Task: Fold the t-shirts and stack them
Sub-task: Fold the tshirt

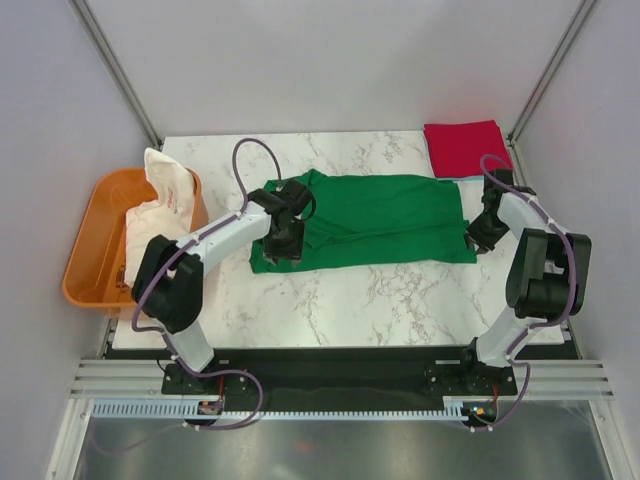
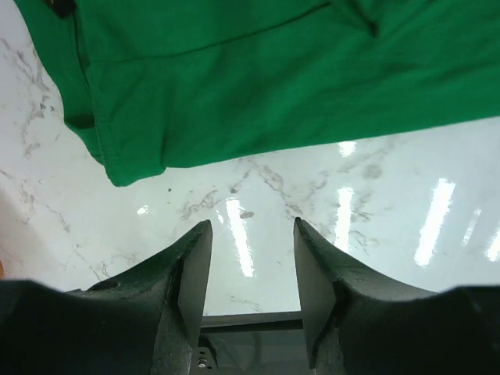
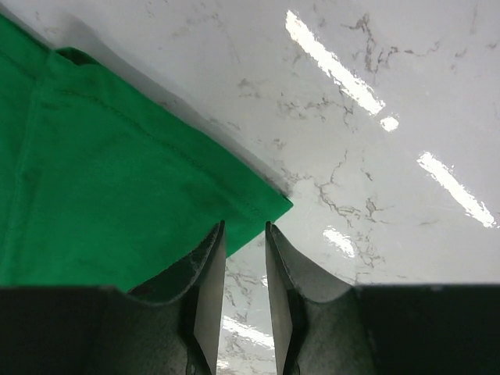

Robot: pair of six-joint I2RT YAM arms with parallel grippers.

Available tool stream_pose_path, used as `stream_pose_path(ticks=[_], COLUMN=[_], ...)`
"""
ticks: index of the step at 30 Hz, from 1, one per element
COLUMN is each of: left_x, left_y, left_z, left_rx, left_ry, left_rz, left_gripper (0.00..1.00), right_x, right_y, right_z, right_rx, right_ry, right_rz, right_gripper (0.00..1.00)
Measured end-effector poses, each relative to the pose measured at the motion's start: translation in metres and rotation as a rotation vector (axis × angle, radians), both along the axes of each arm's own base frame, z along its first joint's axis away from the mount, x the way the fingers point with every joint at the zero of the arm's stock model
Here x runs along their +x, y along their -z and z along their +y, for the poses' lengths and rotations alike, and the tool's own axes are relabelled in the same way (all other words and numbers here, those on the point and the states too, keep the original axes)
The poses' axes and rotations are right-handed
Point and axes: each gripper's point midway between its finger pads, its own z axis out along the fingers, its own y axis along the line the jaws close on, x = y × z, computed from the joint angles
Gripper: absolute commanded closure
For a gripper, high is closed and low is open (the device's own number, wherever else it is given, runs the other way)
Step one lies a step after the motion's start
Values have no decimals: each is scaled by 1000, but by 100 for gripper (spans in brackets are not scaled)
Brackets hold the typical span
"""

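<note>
The green t-shirt [image 1: 375, 220] lies partly folded as a wide band across the middle of the marble table. My left gripper [image 1: 283, 243] hovers over its left end, open and empty; in the left wrist view [image 2: 251, 226] its fingers frame bare marble below the shirt's corner [image 2: 133, 168]. My right gripper [image 1: 478, 238] is at the shirt's right edge, jaws a little apart and empty, with the shirt's corner [image 3: 266, 205] just ahead of the fingertips [image 3: 244, 228]. A folded red t-shirt [image 1: 465, 147] lies at the back right. A white t-shirt hangs in the orange tub.
The orange plastic tub [image 1: 95, 240] stands off the table's left edge. The table's front edge [image 1: 340, 340] runs above the arm bases. Frame posts rise at the back corners.
</note>
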Motion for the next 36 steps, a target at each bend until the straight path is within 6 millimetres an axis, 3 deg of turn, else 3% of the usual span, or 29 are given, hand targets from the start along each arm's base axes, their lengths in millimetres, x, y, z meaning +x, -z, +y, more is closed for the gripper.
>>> stream_pose_path(ticks=[4,8,15,19,23,30,33,36], left_x=[-7,-5,-6,-5,-6,-2,0,0], left_y=[34,53,61,58,51,17,20,37], left_z=[20,41,68,80,76,39,35,38], left_rx=[90,194,321,366,313,64,41,52], left_ry=[-50,-91,-135,-153,-162,-152,-155,-167], left_rz=[66,78,60,50,56,1,9,47], left_gripper=[49,49,49,50,50,49,50,50], right_x=[-6,-21,-34,-46,-54,-55,-55,-55], right_y=[12,31,29,28,28,28,28,28], right_z=[-2,-11,-35,-38,-37,-38,-38,-38], right_rx=[-11,-38,-116,-132,-135,-138,-140,-141], right_ry=[5,29,73,76,64,56,51,46], right_rz=[23,85,84,95,105,106,107,109], right_gripper=[67,69,69,69,69,70,70,70])
